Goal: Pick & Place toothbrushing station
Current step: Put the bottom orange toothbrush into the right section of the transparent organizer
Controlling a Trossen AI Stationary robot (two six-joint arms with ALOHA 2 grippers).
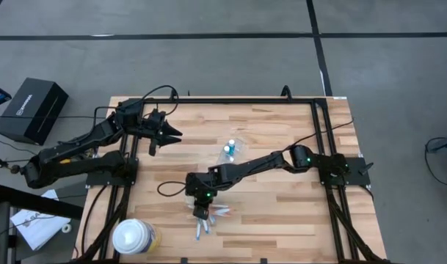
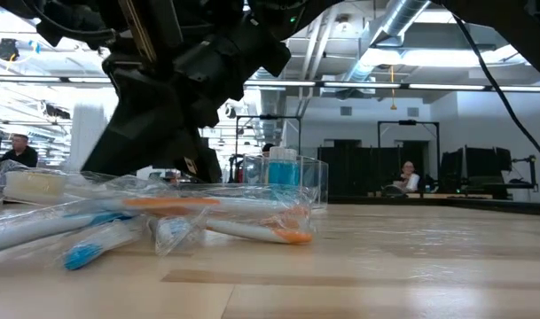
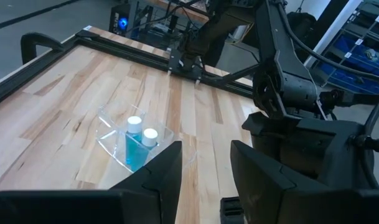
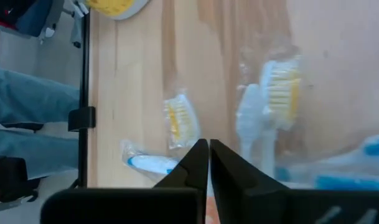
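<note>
The wooden worktop holds everything. Seen from above, the clear plastic cup stands close to the middle, a bit toward 12 o'clock, with two small blue tubes upright inside it. The cup looks light and thin, so a hard squeeze could bend it. It looks best taken by its rim, gently.

The toothbrushes lie in a loose pile toward 6 o'clock, each in a crinkly clear wrapper. They look light and stiff, but the wrapper is probably slippery and can slide on the brush inside. The best place to hold one looks like the middle of the handle, across its thin side, not the loose end of the wrapper.

The right gripper is down at the pile. Its jaws are pressed together, and nothing shows between them in its wrist view.

The left gripper waits toward 10 o'clock, its jaws partly apart and holding nothing.
</note>
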